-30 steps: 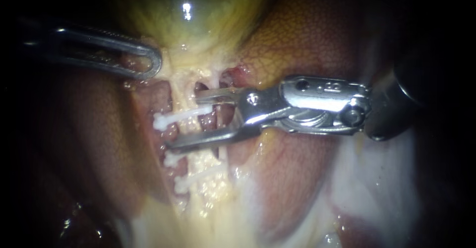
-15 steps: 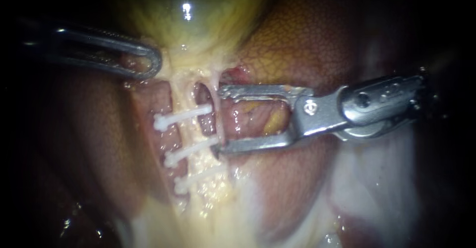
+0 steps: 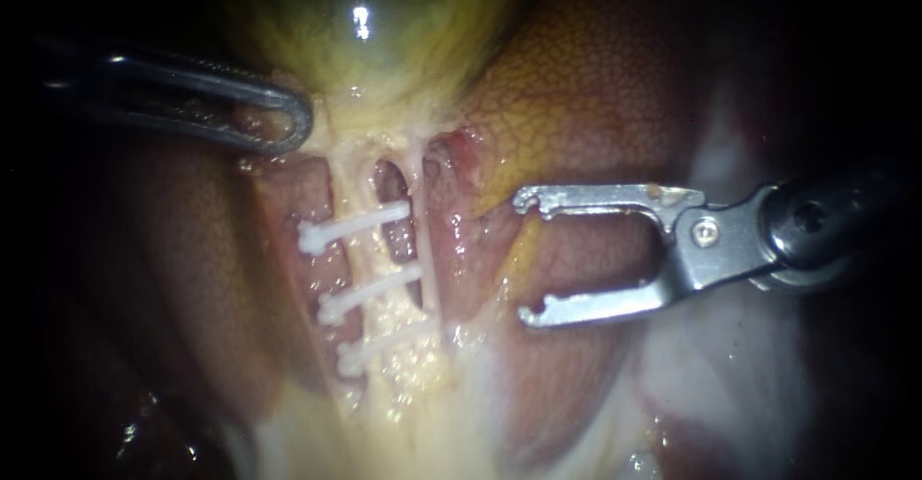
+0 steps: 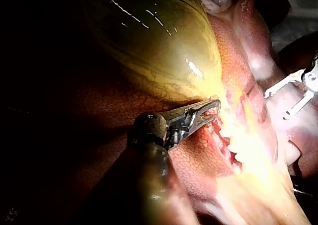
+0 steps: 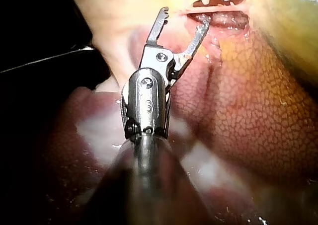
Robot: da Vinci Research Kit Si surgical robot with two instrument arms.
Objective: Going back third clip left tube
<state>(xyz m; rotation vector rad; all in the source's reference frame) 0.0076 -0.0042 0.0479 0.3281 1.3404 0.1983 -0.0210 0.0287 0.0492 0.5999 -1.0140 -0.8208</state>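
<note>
- Steel right instrument point(image 3: 521, 259) hung over the reddish-brown liver point(image 3: 595, 77), its shaft coming in from the right. Its jaws were spread wide, with nothing between them and only liver behind the gap.
- Its jaw tips pointed toward the tubes but stood clear of them, beside a thin right tube point(image 3: 417, 187).
- Just past that strand and a dark slit lay the pale yellow left tube point(image 3: 357, 187), running down from the gallbladder.
- Three white clips crossed the left tube side by side, each apart from the next: a top clip point(image 3: 351, 226), a middle clip point(image 3: 370, 291) and a bottom clip point(image 3: 379, 346).
- Farther up, the left instrument point(image 3: 293, 120) reached in from the left, its jaws closed on pale tissue at the narrow base of the gallbladder point(image 3: 384, 38). The left wrist view showed the same hold point(image 4: 213, 106).
- Behind everything, the yellow-green gallbladder bulged, glossy, with liver on both sides.
</note>
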